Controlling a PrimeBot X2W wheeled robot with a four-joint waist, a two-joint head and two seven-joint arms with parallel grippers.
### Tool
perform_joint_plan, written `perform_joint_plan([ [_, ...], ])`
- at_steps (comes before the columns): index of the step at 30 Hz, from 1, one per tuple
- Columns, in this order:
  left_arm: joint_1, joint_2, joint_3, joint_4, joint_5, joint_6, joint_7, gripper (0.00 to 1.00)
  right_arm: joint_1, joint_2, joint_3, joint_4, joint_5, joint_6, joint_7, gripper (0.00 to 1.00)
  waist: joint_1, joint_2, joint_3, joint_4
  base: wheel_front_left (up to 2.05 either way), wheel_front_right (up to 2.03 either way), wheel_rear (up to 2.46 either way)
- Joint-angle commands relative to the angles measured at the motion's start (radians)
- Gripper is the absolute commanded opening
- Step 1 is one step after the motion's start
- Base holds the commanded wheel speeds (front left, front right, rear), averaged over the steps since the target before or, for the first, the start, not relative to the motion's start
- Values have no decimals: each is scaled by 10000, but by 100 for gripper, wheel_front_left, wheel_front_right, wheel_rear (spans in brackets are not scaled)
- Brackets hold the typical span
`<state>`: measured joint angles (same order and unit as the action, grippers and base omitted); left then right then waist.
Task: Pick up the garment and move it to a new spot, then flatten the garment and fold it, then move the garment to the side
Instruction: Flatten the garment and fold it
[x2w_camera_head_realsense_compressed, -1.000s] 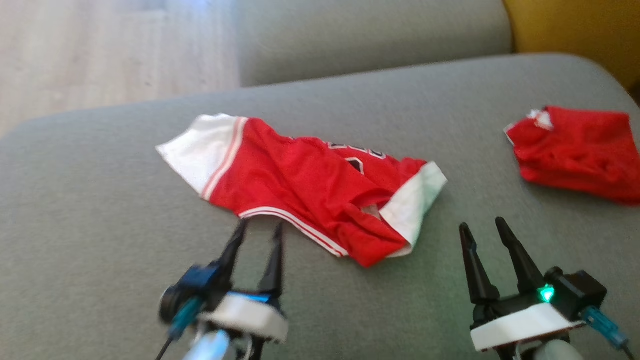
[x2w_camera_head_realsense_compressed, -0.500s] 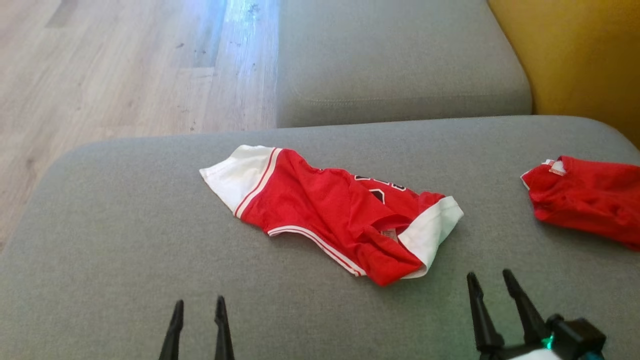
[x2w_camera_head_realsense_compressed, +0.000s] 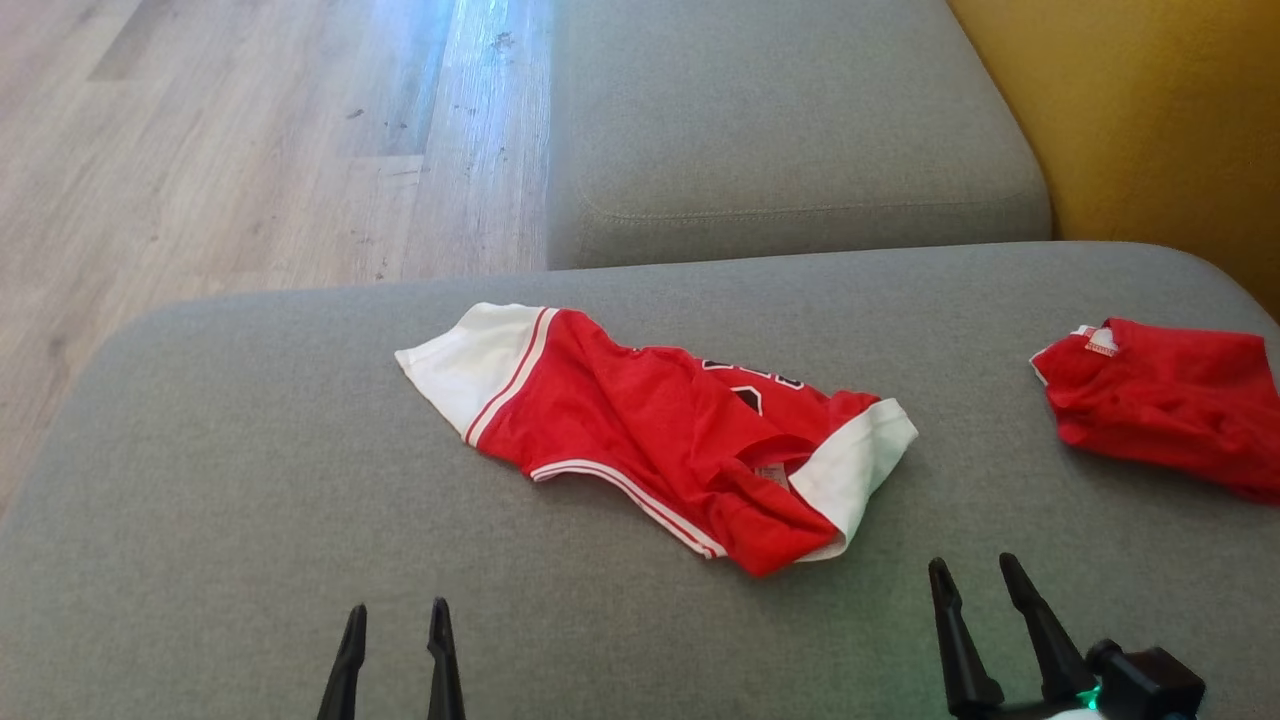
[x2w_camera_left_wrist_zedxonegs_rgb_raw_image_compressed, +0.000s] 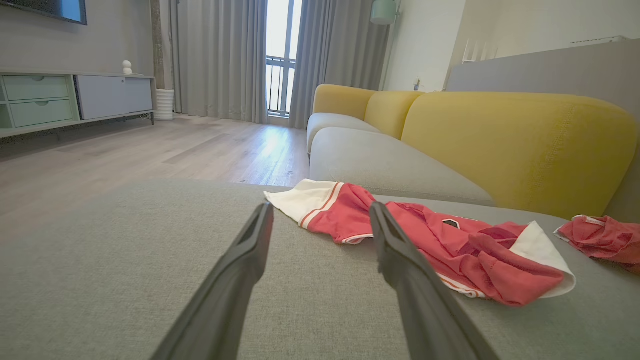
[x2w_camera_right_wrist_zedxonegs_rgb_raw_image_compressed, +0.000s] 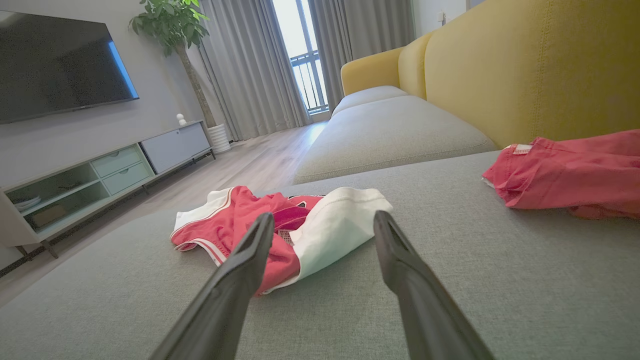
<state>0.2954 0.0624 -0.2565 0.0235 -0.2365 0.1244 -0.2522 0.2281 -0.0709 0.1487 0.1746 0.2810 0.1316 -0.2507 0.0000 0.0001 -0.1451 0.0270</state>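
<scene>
- The head camera has tilted up, so more of the pale wood-plank floor (x2w_camera_head_realsense_compressed: 250, 150) shows.
- The left gripper (x2w_camera_head_realsense_compressed: 397, 605) has drawn back from the hem of the crumpled red-and-white jersey (x2w_camera_head_realsense_compressed: 650, 430).
- The right gripper (x2w_camera_head_realsense_compressed: 970, 560) has also pulled slightly back.

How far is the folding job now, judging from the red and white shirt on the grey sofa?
Nothing looks finished: the red and white jersey garment lies crumpled, unfolded, on the grey fabric sofa cushion. Nothing is in hand: the left gripper and right gripper are open, empty, short of it. Picking up, flattening, folding and moving aside remain.
</scene>
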Motion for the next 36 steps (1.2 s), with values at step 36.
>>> perform_joint_plan([
  [36, -7262, -121, -3889, 7924, 2190, -1582, -59, 100, -2071, -221, 796, -899, 179, -9, -111, 100, 0, -1, 3212, -2486, 0, 0, 0],
])
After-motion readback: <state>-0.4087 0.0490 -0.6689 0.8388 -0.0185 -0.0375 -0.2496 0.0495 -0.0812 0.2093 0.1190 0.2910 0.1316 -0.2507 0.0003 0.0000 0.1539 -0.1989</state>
